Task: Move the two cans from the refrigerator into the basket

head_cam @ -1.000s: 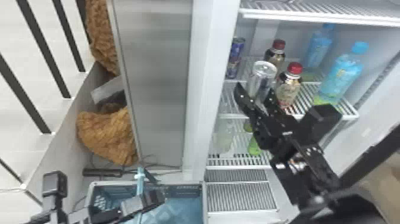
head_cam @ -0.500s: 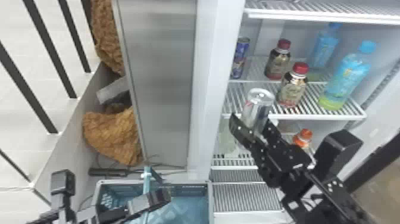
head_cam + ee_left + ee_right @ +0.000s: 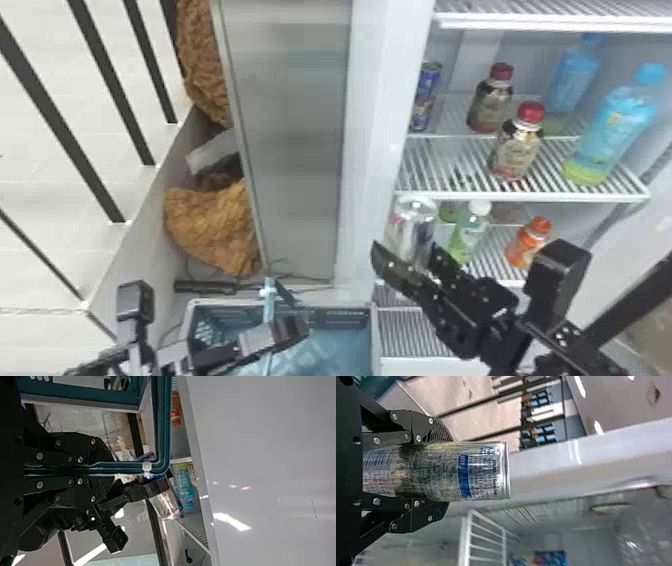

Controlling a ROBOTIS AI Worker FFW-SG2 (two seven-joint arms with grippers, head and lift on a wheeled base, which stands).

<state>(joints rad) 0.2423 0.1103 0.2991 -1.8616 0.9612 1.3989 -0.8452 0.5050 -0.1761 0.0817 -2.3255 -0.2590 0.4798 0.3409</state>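
One silver metal can (image 3: 412, 222) side-gripped in R hand (image 3: 445, 471), prob. for secure carry; L hand (image 3: 106, 469) closed on handle (image 3: 164, 423) of teal plastic basket (image 3: 350, 319), prob. steadying; slim blue metal can (image 3: 425, 100) on white fridge shelf (image 3: 452, 120).

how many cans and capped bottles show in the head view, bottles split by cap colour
cans, one silver can and one blue can: 2
red-capped bottles: 2
blue-capped bottles: 2
white-capped bottle: 1
orange-capped bottle: 1
total: 8
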